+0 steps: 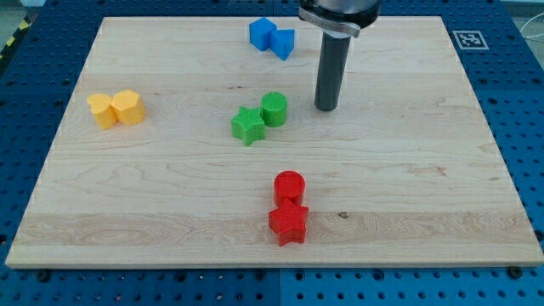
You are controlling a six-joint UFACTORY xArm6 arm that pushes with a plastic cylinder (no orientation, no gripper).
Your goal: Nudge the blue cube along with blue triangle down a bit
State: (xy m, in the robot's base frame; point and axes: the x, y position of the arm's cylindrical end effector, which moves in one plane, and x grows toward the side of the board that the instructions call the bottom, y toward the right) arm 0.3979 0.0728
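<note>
The blue cube (262,32) and the blue triangle (283,43) sit touching each other near the view's top, just left of centre. My tip (326,108) rests on the wooden board (170,187), below and to the right of the blue pair, apart from them. It stands just right of the green cylinder (274,109).
A green star (247,126) touches the green cylinder at mid-board. A red cylinder (289,186) and a red star (288,223) sit together near the view's bottom. Two yellow blocks (116,109) lie at the view's left. A marker tag (467,39) is at the board's top right.
</note>
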